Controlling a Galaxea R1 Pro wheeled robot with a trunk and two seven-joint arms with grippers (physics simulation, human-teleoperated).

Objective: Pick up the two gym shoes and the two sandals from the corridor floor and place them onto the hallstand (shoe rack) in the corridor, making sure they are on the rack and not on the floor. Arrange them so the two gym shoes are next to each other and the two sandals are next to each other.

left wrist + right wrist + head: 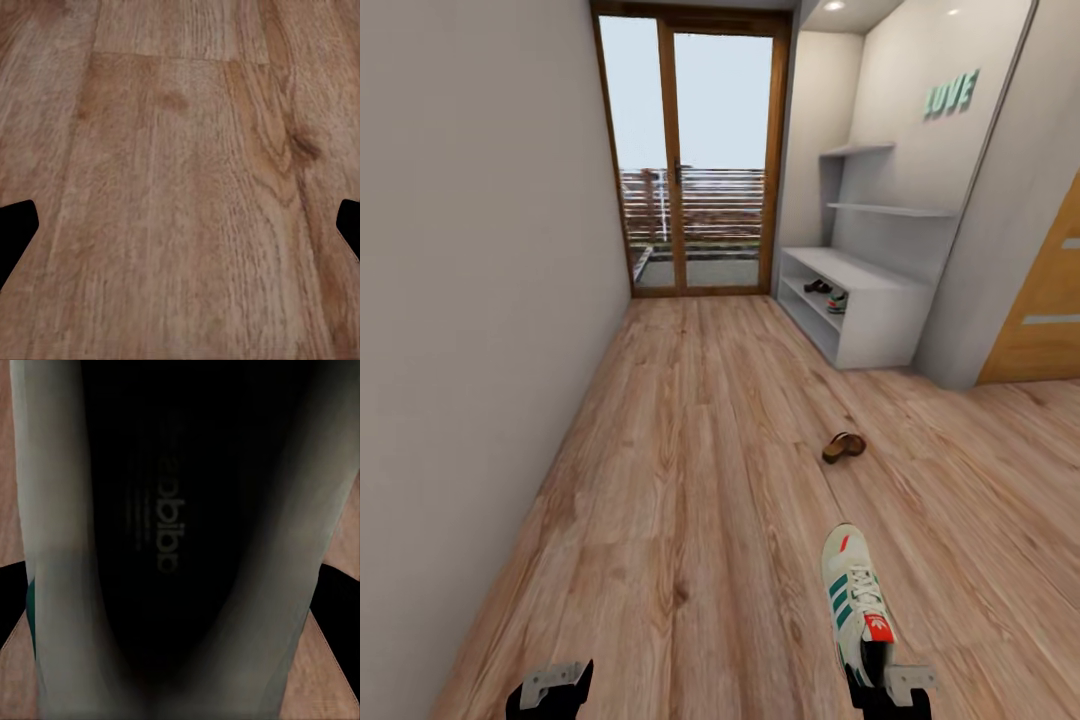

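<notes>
At the lower right of the head view the right hand [887, 692] grips 1 gym shoe [856, 600] at its heel, toe pointing away from the robot; the right wrist view looks into the shoe's dark inside, a finger [336, 604] on each side. The left hand [550, 690], lower left, is spread wide over bare floor [690, 480]. 1 sandal [844, 446] lies on the planks in the middle. The grey hallstand [870, 310], right of centre, carries another sandal [818, 287] and a second gym shoe [838, 301] in its upper slot. A glass door [698, 160] closes the corridor.
</notes>
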